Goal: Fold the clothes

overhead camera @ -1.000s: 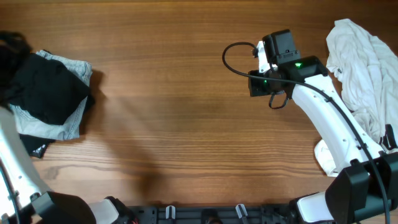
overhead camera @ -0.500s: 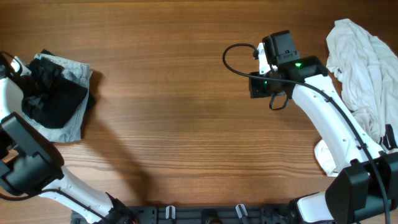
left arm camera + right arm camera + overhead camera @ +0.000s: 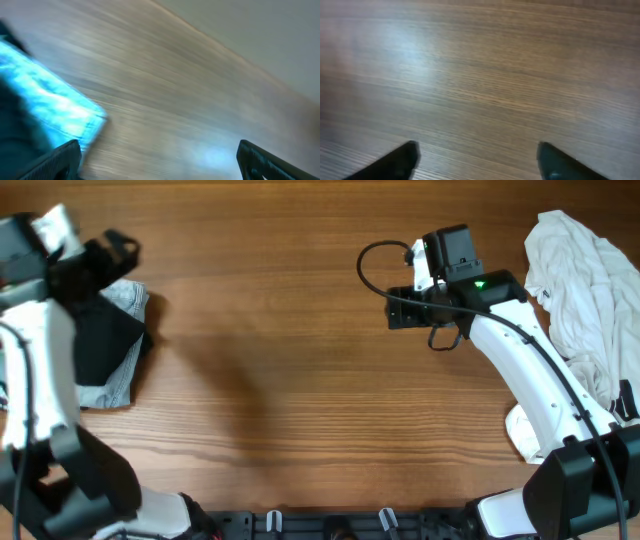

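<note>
Left gripper (image 3: 159, 159) is spread wide and empty, over the folded pile (image 3: 115, 350) at the left edge. Right gripper (image 3: 477, 160) is wide open too, nearer the far edge. White heap (image 3: 580, 290) sits at the right edge.

No text, labels, nos. or brand marks legible in any view. Nothing readable on the white garment (image 3: 575, 290), the folded pile (image 3: 110, 385) or the surface (image 3: 280, 410). Both wrist views too blurred to show any print.

The left tool (image 3: 159, 159) and the right tool (image 3: 477, 159) both hang with fingers spread wide, empty
</note>
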`<state>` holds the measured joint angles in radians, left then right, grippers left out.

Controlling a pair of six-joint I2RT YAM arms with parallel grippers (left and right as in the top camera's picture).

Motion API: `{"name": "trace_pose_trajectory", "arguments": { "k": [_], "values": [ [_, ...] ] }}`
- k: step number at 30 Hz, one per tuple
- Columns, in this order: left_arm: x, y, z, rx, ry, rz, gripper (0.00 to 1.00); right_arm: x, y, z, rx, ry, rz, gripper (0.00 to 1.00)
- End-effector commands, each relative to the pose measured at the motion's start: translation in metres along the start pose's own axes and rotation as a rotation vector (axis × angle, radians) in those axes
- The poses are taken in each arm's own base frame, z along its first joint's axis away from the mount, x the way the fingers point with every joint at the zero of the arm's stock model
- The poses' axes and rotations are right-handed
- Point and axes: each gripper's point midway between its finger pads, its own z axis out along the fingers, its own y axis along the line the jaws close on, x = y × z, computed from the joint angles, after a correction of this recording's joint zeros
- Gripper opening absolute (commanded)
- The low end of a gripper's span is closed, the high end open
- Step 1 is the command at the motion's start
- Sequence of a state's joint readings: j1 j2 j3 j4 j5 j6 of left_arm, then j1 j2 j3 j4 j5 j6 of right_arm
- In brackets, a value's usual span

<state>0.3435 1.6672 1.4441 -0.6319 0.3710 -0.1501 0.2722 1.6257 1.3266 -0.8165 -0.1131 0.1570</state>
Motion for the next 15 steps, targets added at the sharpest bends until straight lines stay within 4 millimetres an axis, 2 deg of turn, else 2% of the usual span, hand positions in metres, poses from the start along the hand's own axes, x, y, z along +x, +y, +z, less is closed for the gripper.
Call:
{"name": "trace_pose_trajectory", "arguments": {
  "k": [1, 3, 5, 7, 9, 11, 13, 15],
  "values": [
    [0.039, -0.04, 0.02, -0.062, 0.105, 0.146, 1.0, -0.013, 0.013, -0.005, -0.062, -0.045, -0.004, 1.0],
    [0.068, -0.065, 0.029, -0.053, 0.187, 0.202, 1.0, -0.018, 0.014, -0.006, -0.067, -0.067, -0.01, 1.0],
    [0.1, -0.082, 0.033, -0.042, 0.286, 0.243, 1.0, -0.025, 0.019, -0.008, -0.124, -0.093, -0.006, 1.0],
    [0.134, -0.085, 0.03, -0.065, 0.413, 0.257, 1.0, -0.033, 0.025, -0.013, -0.227, -0.114, 0.02, 1.0],
    [0.167, -0.074, 0.019, -0.126, 0.556, 0.191, 1.0, -0.034, 0.016, -0.019, -0.294, -0.098, 0.132, 1.0],
    [0.189, -0.063, 0.002, -0.183, 0.667, 0.142, 1.0, -0.017, -0.004, -0.018, -0.258, -0.026, 0.204, 1.0],
    [0.202, -0.054, -0.011, -0.232, 0.738, 0.125, 1.0, 0.011, -0.028, -0.016, -0.152, 0.08, 0.297, 1.0],
    [0.209, -0.046, -0.022, -0.293, 0.778, 0.109, 1.0, 0.034, -0.042, -0.018, -0.07, 0.164, 0.338, 1.0]
  ]
}}
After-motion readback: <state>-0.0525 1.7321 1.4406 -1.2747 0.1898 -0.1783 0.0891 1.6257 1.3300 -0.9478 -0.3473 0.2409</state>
